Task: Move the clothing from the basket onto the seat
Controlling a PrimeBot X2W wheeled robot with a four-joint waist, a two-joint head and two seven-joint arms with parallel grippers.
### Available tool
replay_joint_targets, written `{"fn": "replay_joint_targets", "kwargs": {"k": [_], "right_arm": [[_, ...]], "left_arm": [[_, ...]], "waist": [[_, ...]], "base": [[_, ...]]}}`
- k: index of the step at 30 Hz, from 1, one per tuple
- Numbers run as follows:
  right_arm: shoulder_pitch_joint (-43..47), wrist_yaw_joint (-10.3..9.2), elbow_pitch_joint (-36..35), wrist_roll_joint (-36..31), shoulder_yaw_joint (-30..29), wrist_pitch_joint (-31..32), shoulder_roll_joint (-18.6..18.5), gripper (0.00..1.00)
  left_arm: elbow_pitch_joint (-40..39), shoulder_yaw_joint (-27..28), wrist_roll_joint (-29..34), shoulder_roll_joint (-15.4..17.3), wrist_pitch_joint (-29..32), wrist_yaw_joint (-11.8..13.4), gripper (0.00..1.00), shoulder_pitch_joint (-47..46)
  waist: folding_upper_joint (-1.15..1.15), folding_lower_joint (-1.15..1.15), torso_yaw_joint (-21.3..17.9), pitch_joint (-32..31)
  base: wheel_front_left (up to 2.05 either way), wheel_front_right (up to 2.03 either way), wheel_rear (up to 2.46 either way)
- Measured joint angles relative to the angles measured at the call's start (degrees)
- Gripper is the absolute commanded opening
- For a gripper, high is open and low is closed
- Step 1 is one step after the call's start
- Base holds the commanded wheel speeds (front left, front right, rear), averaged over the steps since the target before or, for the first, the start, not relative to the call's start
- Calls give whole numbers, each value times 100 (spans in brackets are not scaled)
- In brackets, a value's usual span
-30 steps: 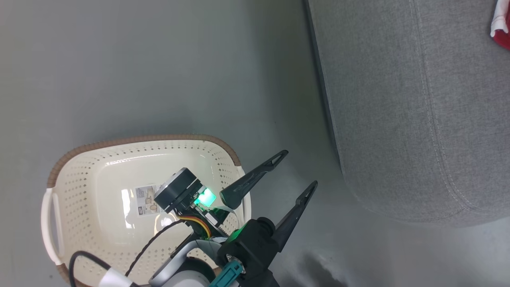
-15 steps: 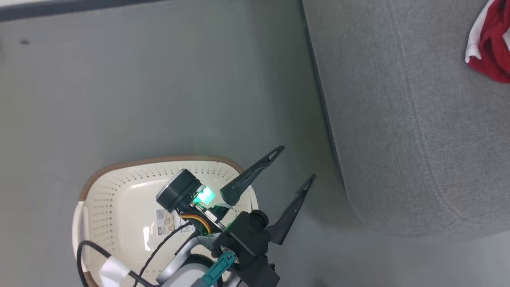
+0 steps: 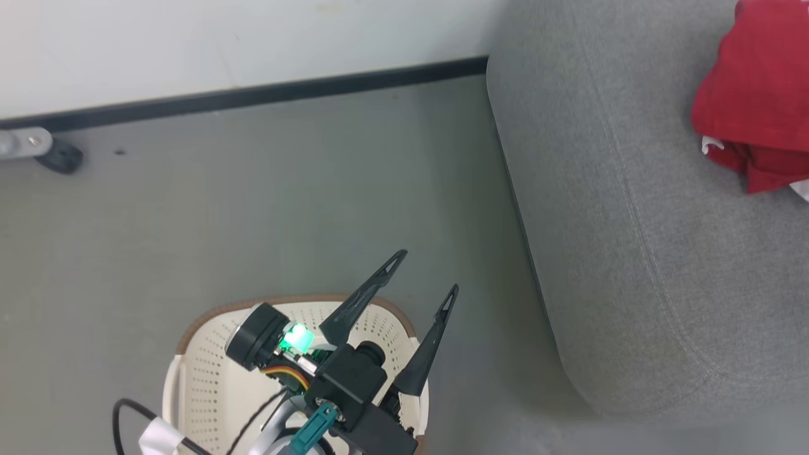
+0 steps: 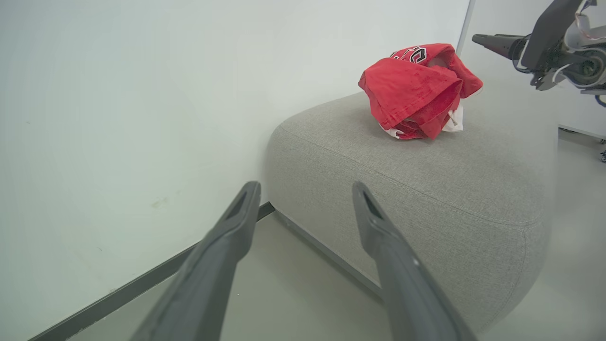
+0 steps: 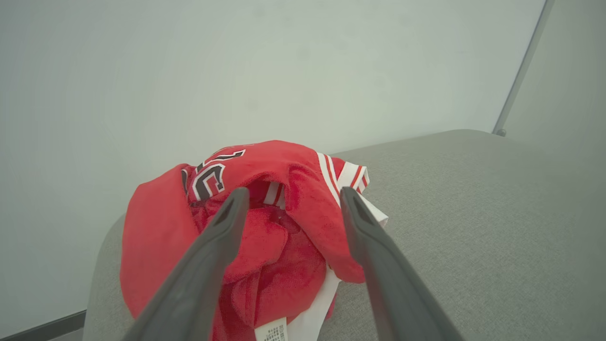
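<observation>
- Head view: a cream basket (image 3: pixel 202 379) sits on the grey floor (image 3: pixel 284 189) at the bottom edge. The left end effector (image 3: pixel 428 272) hangs above its far rim, fingers (image 3: pixel 351 309) spread wide and empty.
- A large grey seat (image 3: pixel 632 221) stands to the right. The red clothing (image 3: pixel 752 107) lies heaped on its top, near the edge beside the white wall (image 3: pixel 189 38) and well back from the rounded corner nearest the basket.
- Right wrist view: the right end effector (image 5: pixel 294 192) is spread wide and grips nothing. Its two fingers frame the heap; whether they touch the fabric cannot be told.
- Risk: the heap is loose and folded over itself. If a finger has snagged a fold, drawing the arm back would likely drag a garment toward the seat's edge, or off it.
- Risk: the left arm (image 3: pixel 354 392) hides much of the basket's floor, so a garment left there could go unnoticed. What shows of the basket holds none.
- Risk: the left fingers are high above the basket, but a careless drop could still shove or tip the light basket.
- Writing: one garment bears dark letters outlined in white. It is creased so that only curved parts show, and no word can be read.
- Writing: a small white tag (image 5: pixel 270 331) pokes from the heap's underside, its print too small to read.
</observation>
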Motion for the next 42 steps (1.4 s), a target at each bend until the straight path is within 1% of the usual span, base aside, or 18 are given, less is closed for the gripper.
{"fn": "replay_joint_targets", "kwargs": {"k": [7, 11, 18, 20, 32, 34, 42], "right_arm": [[660, 0, -438, -135, 83, 1, 325, 100], [1047, 0, -728, -192, 183, 0, 544, 100], [1712, 21, -1325, -358, 459, 1, 947, 100], [1895, 25, -1488, -405, 520, 1, 1048, 100], [2989, 25, -2201, -505, 782, 1, 1389, 100], [3123, 25, -2307, -519, 820, 1, 1405, 100], [3693, 25, -2710, -590, 1018, 1, 1584, 100]], "left_arm": [[154, 122, -224, -36, -153, 146, 100, 319], [244, 270, -274, -34, -205, 204, 100, 500], [363, 587, -514, 8, -305, 400, 100, 990], [387, 639, -547, 10, -322, 403, 100, 1100], [497, 1051, -667, 79, -350, 508, 100, 1724], [498, 1143, -668, 86, -349, 546, 100, 1825], [527, 1504, -828, 99, -343, 556, 100, 2153]], "waist": [[0, 0, 127, -504], [0, 0, 213, -787], [0, 0, 378, -1342], [-1, -1, 415, -1476], [0, 0, 644, -2197], [0, 1, 678, -2293], [0, 0, 781, -2569]], "base": [[0, 0, 0], [0, 0, 0], [0, 0, 0], [0, 0, 0], [0, 0, 0], [0, 0, 0], [0, 0, 0]]}}
